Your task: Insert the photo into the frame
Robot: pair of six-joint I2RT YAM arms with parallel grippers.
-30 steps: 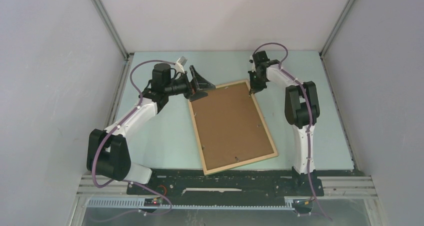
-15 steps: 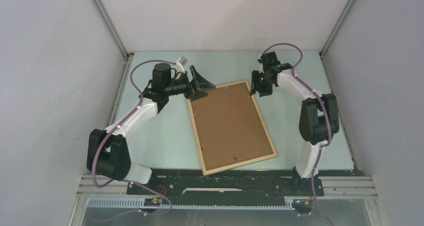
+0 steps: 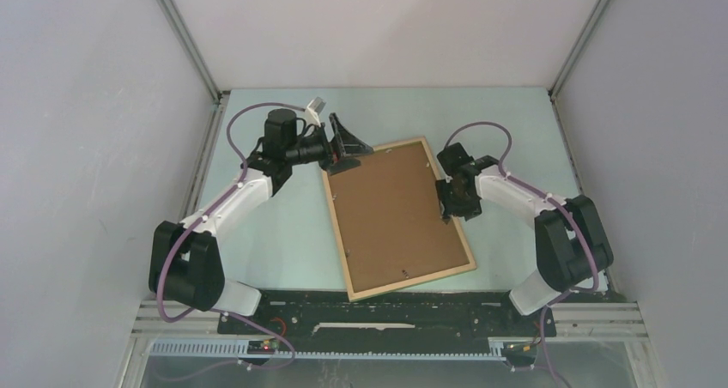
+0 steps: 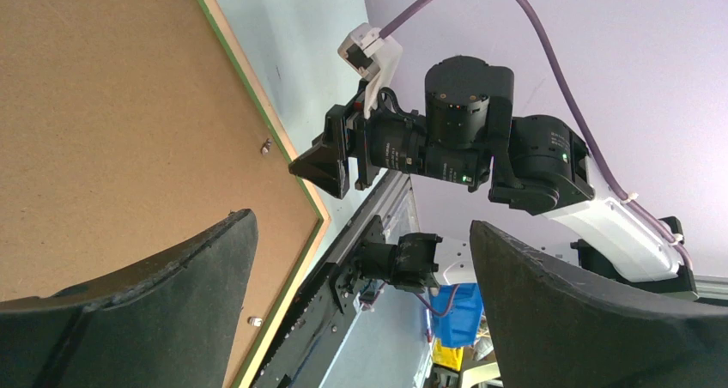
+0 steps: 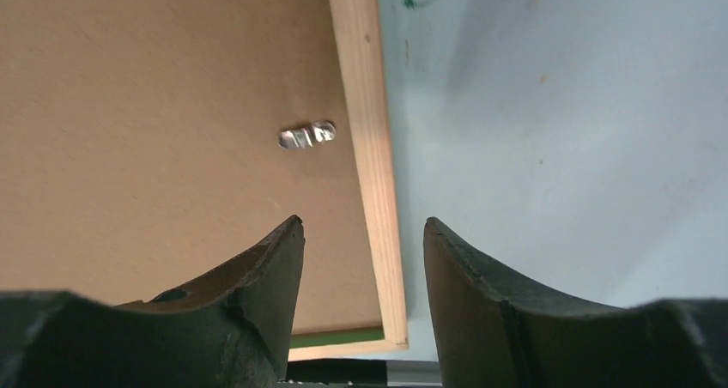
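The right end effector [image 5: 362, 233], part-open and empty above the frame [image 5: 360, 105]'s right rail, should press the metal tab [image 5: 306, 136] gently, while the left end effector [image 4: 362, 223] gapes wide, holding nothing.

Pale green table [image 3: 283, 233] (grey walls [image 3: 86, 148] around)

The left arm [image 3: 232, 201] stretches forward, the left gripper [image 3: 347, 144] sideways with fingers [image 4: 172, 294] wide apart. The right arm [image 3: 524, 197] bends low, the right gripper [image 3: 447, 204] pointing down, fingers partly apart.

The frame [image 3: 412, 281] is showing pale wood edged green, the photo [image 3: 395, 216] plain brown, the table [image 3: 283, 233] pale mint.
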